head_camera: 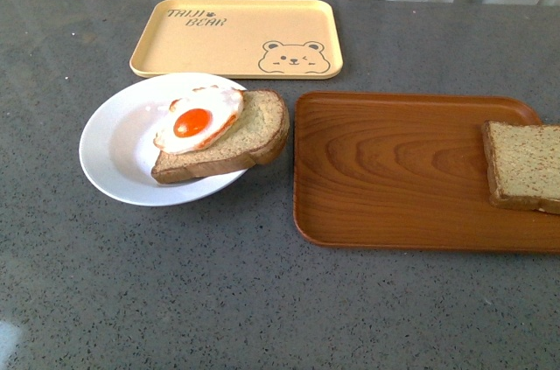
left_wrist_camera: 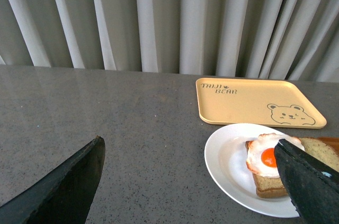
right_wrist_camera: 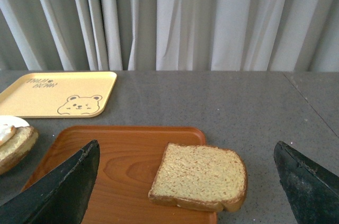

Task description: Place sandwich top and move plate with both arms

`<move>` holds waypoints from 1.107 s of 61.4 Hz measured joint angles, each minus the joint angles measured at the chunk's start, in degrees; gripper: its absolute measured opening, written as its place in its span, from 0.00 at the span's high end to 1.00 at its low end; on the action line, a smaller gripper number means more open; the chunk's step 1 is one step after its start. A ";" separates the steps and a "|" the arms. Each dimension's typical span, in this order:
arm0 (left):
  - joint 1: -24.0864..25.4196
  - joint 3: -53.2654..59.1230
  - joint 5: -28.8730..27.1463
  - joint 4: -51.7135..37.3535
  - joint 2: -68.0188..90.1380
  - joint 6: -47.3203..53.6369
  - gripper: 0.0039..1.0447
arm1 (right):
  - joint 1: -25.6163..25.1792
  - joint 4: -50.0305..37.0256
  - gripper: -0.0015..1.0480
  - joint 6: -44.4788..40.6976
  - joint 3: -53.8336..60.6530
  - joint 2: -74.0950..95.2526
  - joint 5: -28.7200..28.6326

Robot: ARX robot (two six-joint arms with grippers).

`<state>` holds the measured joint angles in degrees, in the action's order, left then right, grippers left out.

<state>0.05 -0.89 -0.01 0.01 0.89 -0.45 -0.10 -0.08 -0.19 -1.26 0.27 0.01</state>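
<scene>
Pick-up pending: left claw (left_wrist_camera: 189,140) and right claw (right_wrist_camera: 185,143) gape empty; right must grip sandwich top (head_camera: 525,164), well right of plate (head_camera: 114,156).

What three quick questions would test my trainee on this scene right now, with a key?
1. The bare bread slice lies on: A) the yellow tray, B) the wooden tray, C) the table.
2. True or false: the left gripper and the right gripper are both open and empty.
3. What tops the second bread slice on the plate?
Key: 1 B; 2 true; 3 a fried egg.
</scene>
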 joint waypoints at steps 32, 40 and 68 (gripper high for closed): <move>0.00 0.00 0.00 0.00 0.00 0.00 0.08 | 0.00 0.00 0.09 0.00 0.00 0.00 0.00; 0.00 0.00 0.00 0.00 0.00 0.00 0.08 | 0.00 0.00 0.09 -0.02 0.00 0.00 0.00; 0.00 0.00 -0.02 0.00 0.00 0.00 0.08 | -5.44 14.91 0.09 2.38 -6.29 9.31 -12.61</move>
<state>0.05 -0.89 -0.03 0.01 0.89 -0.45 -5.54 14.83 2.20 -7.55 9.58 -12.60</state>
